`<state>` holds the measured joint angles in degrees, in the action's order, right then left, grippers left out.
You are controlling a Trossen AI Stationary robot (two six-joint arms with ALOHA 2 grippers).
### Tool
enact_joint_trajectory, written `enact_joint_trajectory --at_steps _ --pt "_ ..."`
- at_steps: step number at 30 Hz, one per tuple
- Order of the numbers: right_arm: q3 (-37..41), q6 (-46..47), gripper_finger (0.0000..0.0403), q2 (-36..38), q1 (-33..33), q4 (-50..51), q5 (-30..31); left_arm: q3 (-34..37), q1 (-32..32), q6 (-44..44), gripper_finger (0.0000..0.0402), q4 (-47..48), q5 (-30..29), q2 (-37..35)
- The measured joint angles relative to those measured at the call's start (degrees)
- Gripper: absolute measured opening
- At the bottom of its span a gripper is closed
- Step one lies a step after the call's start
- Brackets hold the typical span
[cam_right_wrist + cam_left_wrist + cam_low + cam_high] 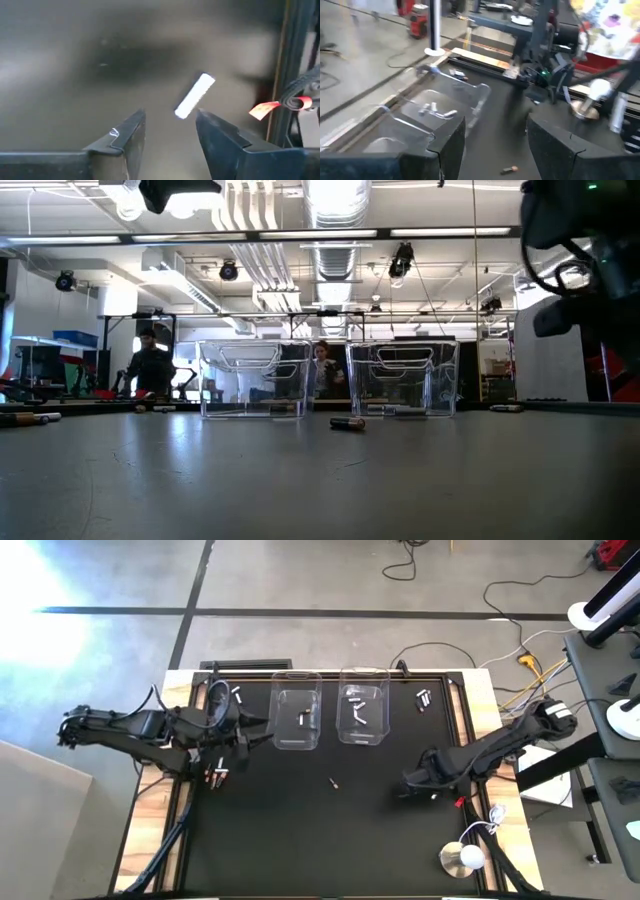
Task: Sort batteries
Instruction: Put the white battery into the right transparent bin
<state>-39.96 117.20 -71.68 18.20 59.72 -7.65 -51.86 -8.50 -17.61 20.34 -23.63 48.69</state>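
Two clear bins (297, 720) (362, 718) mid-table. Right gripper (167, 132), fingers apart, over one silvery battery (195, 96). Left gripper (495, 145) beside the bins, fingers apart, empty.

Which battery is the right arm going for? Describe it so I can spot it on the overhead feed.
On the black mat, look near its right edge, well in front of the two clear bins. There the right gripper hangs low over a silvery-white battery lying alone; the mid-mat battery is dark.
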Motion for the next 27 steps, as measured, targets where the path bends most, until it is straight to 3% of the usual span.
enact_joint_trajectory --at_steps 6,12,27 --pt "2.1 10.8 0.0142 0.0 7.2 -0.5 1.7 0.0 -2.5 -0.5 0.019 -0.1 2.3 0.2" --pt "6.5 16.6 0.0119 -0.1 8.2 -6.8 3.6 0.0 -2.8 -1.5 0.019 -0.2 2.2 0.3" --pt "9.2 11.4 0.0032 -1.1 7.3 -11.3 6.9 0.0 -4.6 -2.9 0.019 -0.1 2.2 0.9"
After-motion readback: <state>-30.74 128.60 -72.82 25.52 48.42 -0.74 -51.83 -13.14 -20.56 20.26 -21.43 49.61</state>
